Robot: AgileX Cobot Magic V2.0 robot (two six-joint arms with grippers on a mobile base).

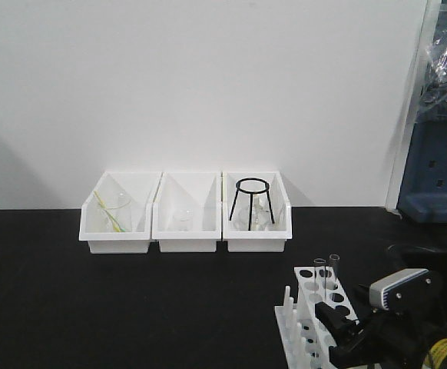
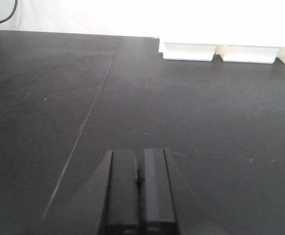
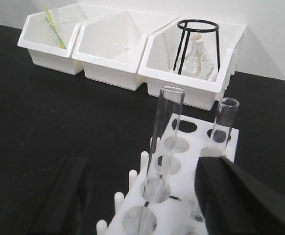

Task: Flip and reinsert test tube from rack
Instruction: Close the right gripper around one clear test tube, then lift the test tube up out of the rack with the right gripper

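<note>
The white rack (image 1: 304, 327) stands at the table's front right; it also shows in the right wrist view (image 3: 181, 196). Two clear test tubes stand upright in it, open rims up: one taller in view (image 3: 166, 132) and one behind to the right (image 3: 224, 122). Both show in the front view (image 1: 319, 270) (image 1: 334, 266). My right gripper (image 3: 143, 169) is open, with its fingers on either side of the rack and the nearer tube between them, untouched. It shows low in the front view (image 1: 339, 332). My left gripper (image 2: 138, 188) is shut and empty over bare black table.
Three white bins (image 1: 185, 223) stand in a row at the back against the wall. The right bin holds a black ring tripod (image 1: 252, 201) and glassware; the left bin holds a beaker with a yellow-green stick (image 1: 114, 215). A blue object (image 1: 438, 169) stands at far right.
</note>
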